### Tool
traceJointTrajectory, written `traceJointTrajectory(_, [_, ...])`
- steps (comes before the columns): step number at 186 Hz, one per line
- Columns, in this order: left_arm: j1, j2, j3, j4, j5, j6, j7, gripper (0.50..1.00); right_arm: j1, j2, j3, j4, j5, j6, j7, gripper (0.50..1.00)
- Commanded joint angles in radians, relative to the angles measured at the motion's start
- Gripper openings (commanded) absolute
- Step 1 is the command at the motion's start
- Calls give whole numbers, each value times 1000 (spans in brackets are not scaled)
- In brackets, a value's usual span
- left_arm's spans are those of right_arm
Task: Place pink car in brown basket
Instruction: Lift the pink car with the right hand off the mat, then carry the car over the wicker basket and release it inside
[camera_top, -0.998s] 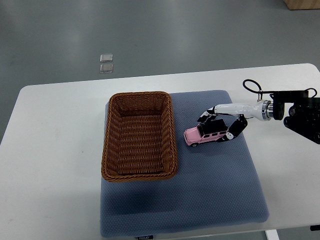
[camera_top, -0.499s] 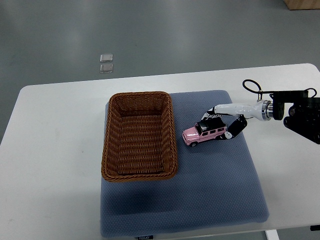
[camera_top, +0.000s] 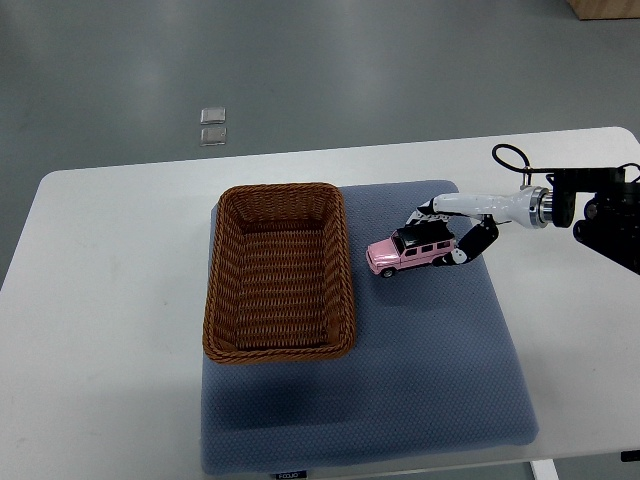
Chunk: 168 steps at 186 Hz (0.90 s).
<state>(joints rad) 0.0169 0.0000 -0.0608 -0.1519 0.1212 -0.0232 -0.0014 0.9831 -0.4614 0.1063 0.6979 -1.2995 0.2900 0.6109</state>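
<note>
Right robot hand (camera_top: 445, 236) is reaching in from 3 o'clock and pinching the pink car (camera_top: 411, 251) by its rear end, fingers (camera_top: 466, 247) wrapping the roof and the back; the left arm isn't showing anywhere in the top view. The car is sitting just off the 3 o'clock rim of the brown basket (camera_top: 279, 271), nose pointing at the basket, over the blue mat (camera_top: 430, 370) that's lying on the white worktop (camera_top: 110, 300). Can't tell whether the wheels are touching the mat or hanging just clear of it. Risk as I'm reading it: the hold is landing on one end only, so most of the car's length is cantilevering out toward the basket. If the grip is light, the car could be pivoting nose-down between the fingers and slipping out short of the target. Second risk is height: the basket wall is standing well proud of the mat, and if the hand is carrying the car across low, the nose will be clipping the rim at 3 o'clock and either knocking the car loose or shoving the basket toward 9 o'clock. It also has wheels, so a drop onto the mat means it's probably rolling off somewhere.
</note>
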Motion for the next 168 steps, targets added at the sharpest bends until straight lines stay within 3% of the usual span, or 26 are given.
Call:
traceJointTrajectory(1, [0, 0, 1, 0, 0, 0, 0, 1000, 9, -6, 9, -5, 28, 31, 0, 549])
traceJointTrajectory(53, [0, 0, 1, 0, 0, 0, 0, 1000, 45, -26, 24, -11, 95, 78, 0, 500])
traceJointTrajectory(168, [0, 0, -1, 0, 0, 0, 0, 1000, 81, -8, 110, -18, 183, 81, 0, 500])
